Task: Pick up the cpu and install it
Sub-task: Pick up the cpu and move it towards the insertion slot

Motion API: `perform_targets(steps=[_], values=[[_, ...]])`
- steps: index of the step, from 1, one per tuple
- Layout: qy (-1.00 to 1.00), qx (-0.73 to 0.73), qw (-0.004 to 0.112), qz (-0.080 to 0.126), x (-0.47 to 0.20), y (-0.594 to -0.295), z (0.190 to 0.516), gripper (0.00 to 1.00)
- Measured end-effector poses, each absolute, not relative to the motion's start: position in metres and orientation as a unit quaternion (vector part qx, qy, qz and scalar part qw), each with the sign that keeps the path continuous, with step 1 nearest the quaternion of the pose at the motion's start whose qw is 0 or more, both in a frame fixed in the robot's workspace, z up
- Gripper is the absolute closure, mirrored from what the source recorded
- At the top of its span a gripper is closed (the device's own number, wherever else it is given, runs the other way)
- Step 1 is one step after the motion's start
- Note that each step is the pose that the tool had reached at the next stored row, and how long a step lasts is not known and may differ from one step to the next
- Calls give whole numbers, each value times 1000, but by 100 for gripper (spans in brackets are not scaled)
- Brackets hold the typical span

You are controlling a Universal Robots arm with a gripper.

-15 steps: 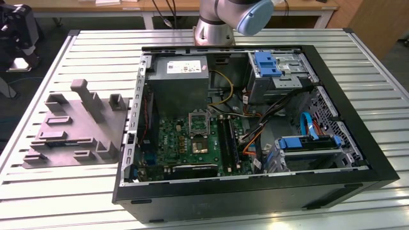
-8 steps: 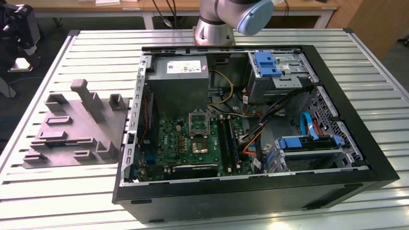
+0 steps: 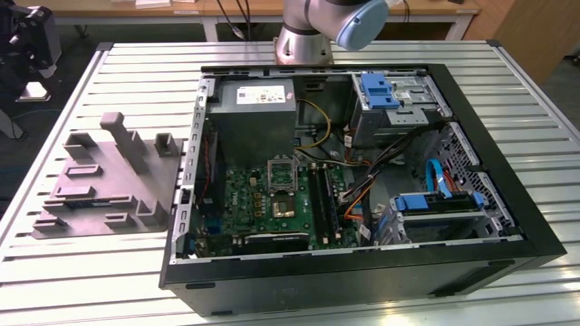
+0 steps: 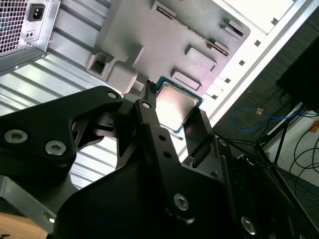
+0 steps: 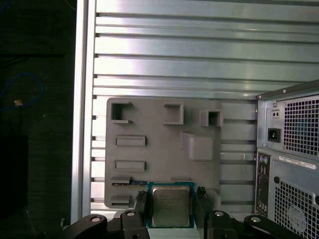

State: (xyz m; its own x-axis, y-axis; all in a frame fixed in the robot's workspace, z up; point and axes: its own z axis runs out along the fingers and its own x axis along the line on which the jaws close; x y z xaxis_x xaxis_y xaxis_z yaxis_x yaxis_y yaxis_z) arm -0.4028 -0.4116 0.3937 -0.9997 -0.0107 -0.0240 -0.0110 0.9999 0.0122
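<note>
Closest thing first: the gripper [image 5: 171, 196] is clamped on the cpu [image 5: 171, 206]. In both wrist views the two black fingers [image 4: 150, 119] press against opposite edges of the chip, so it's properly pinched, with its dull silvery top facing the cameras and a thin green border showing around it. It sits pretty much flat between the fingers, not cocked to one side.

Behind the chip is the grey tray [image 5: 159, 124] with all its little raised blocks and pockets. The cpu looks lifted clear of it, not sitting in any pocket. It's a good way up.

The tray lies on the slatted metal table [image 5: 174, 59]. Just beside it is the back of the computer case [image 5: 289, 164], with its vent grilles and the power inlet.

In the exterior view the tray sits on the exterior view's left, close to the open case but not touching it as far as I can see. Inside the case I can see the grey power supply [image 3: 258, 115] at the far end. The green board [image 3: 244, 197] is nearer the camera, and blue drive brackets and a tangle of cables are on the exterior view's right. The arm [image 3: 317, 27] stands at the far edge of the table, behind the case.
</note>
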Motion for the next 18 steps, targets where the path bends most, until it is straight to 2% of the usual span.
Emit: perform_targets(steps=[18], values=[[1000, -5, 12, 6, -395, -412, 394, 53]])
